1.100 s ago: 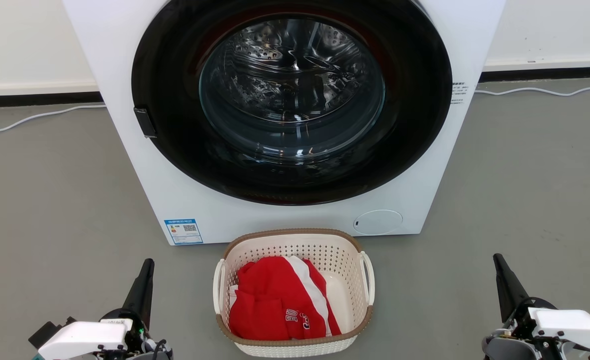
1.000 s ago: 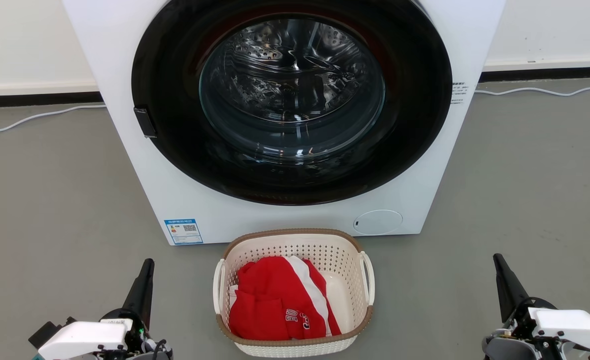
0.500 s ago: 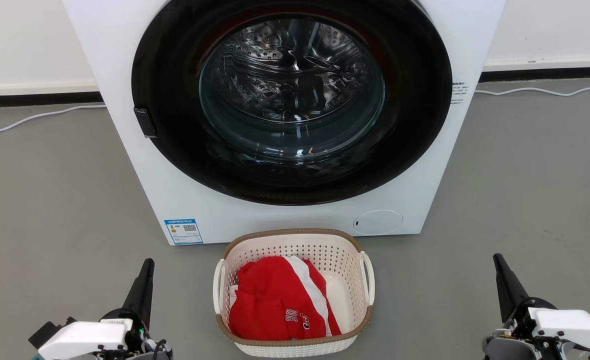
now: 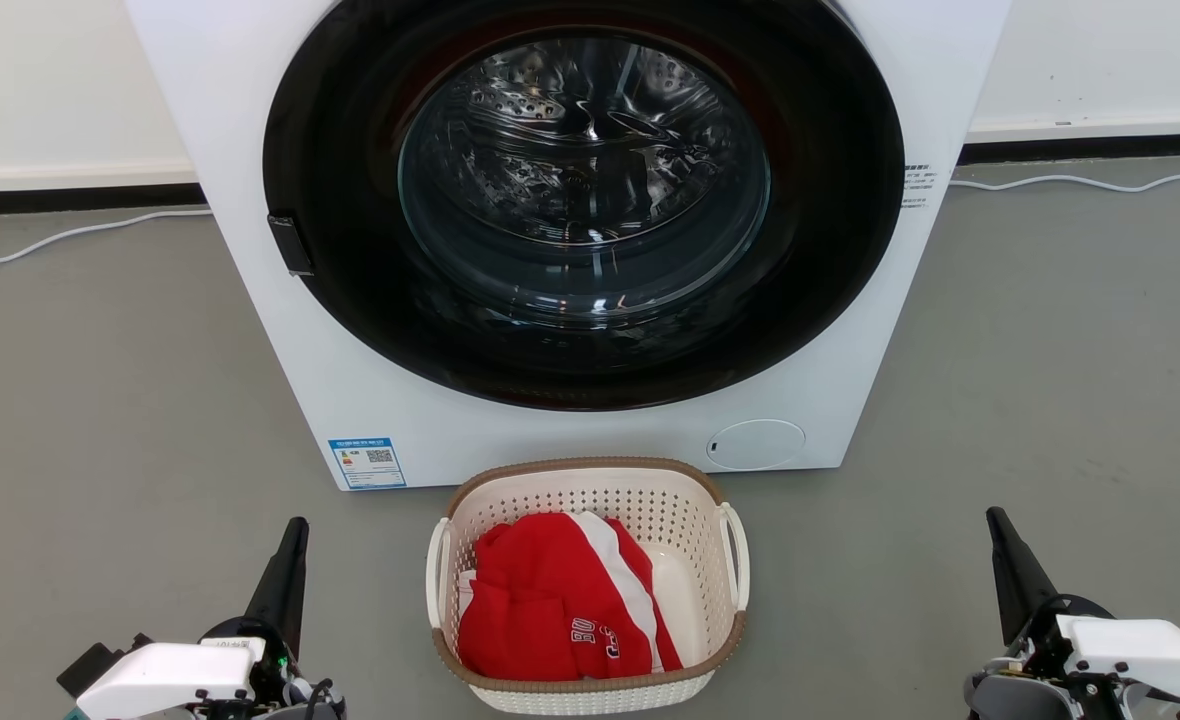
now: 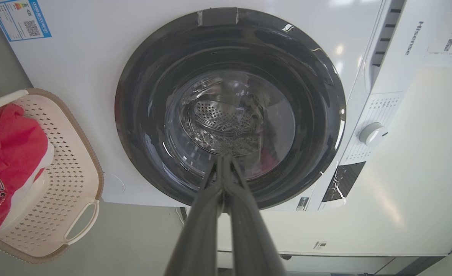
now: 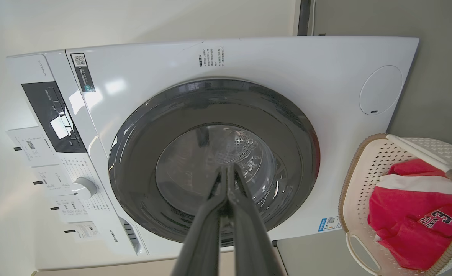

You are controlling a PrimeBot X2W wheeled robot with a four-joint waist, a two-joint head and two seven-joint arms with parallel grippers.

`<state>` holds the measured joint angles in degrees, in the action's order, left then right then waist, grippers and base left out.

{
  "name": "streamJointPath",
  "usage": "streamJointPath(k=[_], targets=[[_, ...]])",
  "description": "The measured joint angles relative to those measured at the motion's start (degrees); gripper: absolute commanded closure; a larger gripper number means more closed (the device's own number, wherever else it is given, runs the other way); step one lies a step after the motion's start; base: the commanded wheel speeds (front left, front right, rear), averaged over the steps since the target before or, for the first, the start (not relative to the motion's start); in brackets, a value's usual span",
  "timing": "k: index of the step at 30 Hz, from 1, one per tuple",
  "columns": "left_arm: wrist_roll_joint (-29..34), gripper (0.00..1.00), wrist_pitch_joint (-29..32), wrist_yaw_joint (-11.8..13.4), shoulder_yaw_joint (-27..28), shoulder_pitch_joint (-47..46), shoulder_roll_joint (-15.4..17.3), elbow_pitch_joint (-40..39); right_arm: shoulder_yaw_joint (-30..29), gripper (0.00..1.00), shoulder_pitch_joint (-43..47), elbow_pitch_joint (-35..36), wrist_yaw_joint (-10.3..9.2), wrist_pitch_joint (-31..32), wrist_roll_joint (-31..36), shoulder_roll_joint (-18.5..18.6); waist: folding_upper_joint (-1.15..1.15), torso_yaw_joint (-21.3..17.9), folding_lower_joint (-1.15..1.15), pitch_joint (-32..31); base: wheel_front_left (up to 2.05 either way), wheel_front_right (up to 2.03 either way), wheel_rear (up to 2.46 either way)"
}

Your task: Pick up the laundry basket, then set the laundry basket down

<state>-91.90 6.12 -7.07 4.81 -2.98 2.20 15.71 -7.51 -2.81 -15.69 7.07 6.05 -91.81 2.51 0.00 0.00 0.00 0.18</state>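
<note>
Cream basket (image 4: 590, 497) sits near you, not lifted yet. Your left gripper (image 4: 297, 527) and right gripper (image 4: 995, 520) are squeezed closed, holding nothing. Next you likely open them and reach its handles (image 4: 739, 555).

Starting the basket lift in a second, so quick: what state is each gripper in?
Left gripper: closed, holding nothing, off to the left of the laundry basket.
Right gripper: closed, holding nothing, off to its right.

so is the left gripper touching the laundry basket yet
Apart. In the head view the left gripper, jaws shut, sits left of the laundry basket, with bare grey floor plainly between it and the basket's near handle.
</note>
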Motion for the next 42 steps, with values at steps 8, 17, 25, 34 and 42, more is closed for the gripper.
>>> streamJointPath(k=[8,17,25,34,42], targets=[[0.0,1.0,0.0,0.0,0.0,0.0,0.0,0.0,0.0,1.0,0.0,0.0,0.0,0.0,0.0,0.0,0.0,0.0,0.0,0.0,0.0,0.0,0.0],[0.0,1.0,0.0,0.0,0.0,0.0,0.0,0.0,0.0,1.0,0.0,0.0,0.0,0.0,0.0,0.0,0.0,0.0,0.0,0.0,0.0,0.0,0.0],[0.0,1.0,0.0,0.0,0.0,0.0,0.0,0.0,0.0,1.0,0.0,0.0,0.0,0.0,0.0,0.0,0.0,0.0,0.0,0.0,0.0,0.0,0.0],[0.01,0.0,-0.09,0.02,-0.02,0.36,-0.19,0.96,0.14,0.0,0.56,-0.6,-0.03,0.0,0.02,-0.09,0.0,0.0,0.0,0.0,0.0,0.0,0.0],[0.0,0.0,-0.87,0.09,-0.56,2.75,-0.49,2.67,0.36,0.0,2.75,-1.91,-0.08,-0.52,0.02,-0.6,0.0,-0.01,0.03,-0.06,0.0,0.0,0.0]])
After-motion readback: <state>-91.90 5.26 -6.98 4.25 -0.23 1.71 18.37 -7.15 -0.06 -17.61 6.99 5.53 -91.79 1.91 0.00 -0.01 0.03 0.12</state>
